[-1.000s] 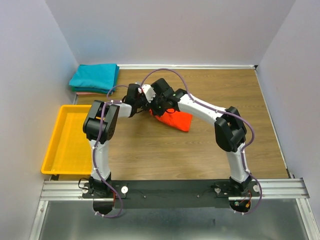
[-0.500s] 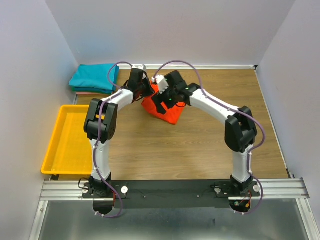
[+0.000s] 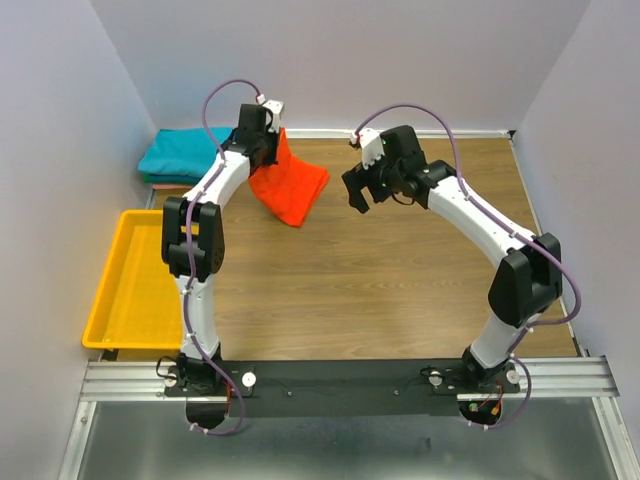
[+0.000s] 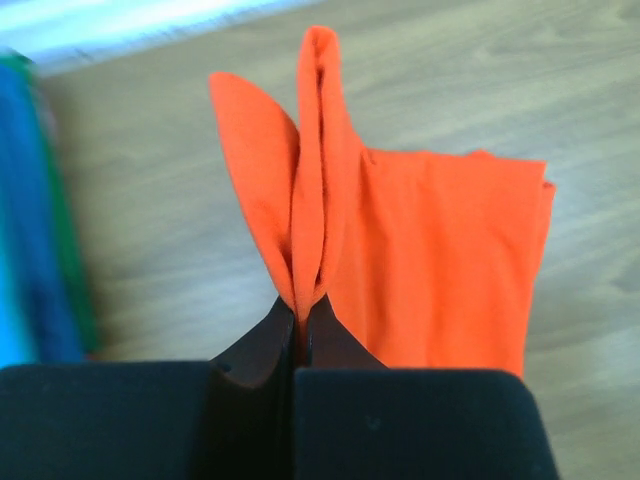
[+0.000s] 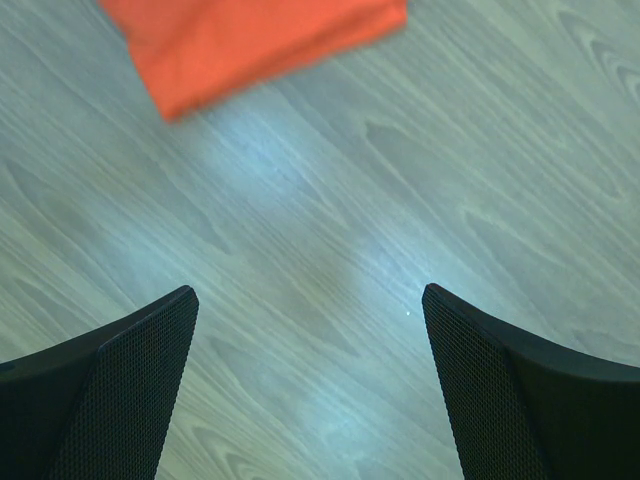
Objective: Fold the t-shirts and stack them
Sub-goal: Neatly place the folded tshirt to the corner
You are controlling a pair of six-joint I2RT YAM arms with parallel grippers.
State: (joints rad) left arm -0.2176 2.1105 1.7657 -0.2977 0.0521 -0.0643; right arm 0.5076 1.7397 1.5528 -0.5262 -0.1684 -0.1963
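The folded orange-red t-shirt (image 3: pixel 290 185) hangs above the table near the back left, pinched at its upper edge by my left gripper (image 3: pixel 272 143). In the left wrist view the jaws are shut on a fold of the orange-red t-shirt (image 4: pixel 440 260), my left gripper (image 4: pixel 300 318) gripping where the cloth bunches. A teal t-shirt (image 3: pixel 188 152) lies folded in the back left corner on a pale pink one (image 3: pixel 170 183). My right gripper (image 3: pixel 358 192) hovers open to the right of the orange shirt, apart from it. Its view shows my right gripper (image 5: pixel 310 330) over bare wood, the orange-red t-shirt (image 5: pixel 250 40) at the top.
A yellow plastic tray (image 3: pixel 128 290) stands on the table along its left edge. White walls close in the back and both sides. The teal stack (image 4: pixel 25 230) shows as a blue-green blur at the left of the left wrist view.
My right gripper let go of the orange shirt, opened wide and drew back to the right. My left gripper carried the shirt toward the back left, lifting it.
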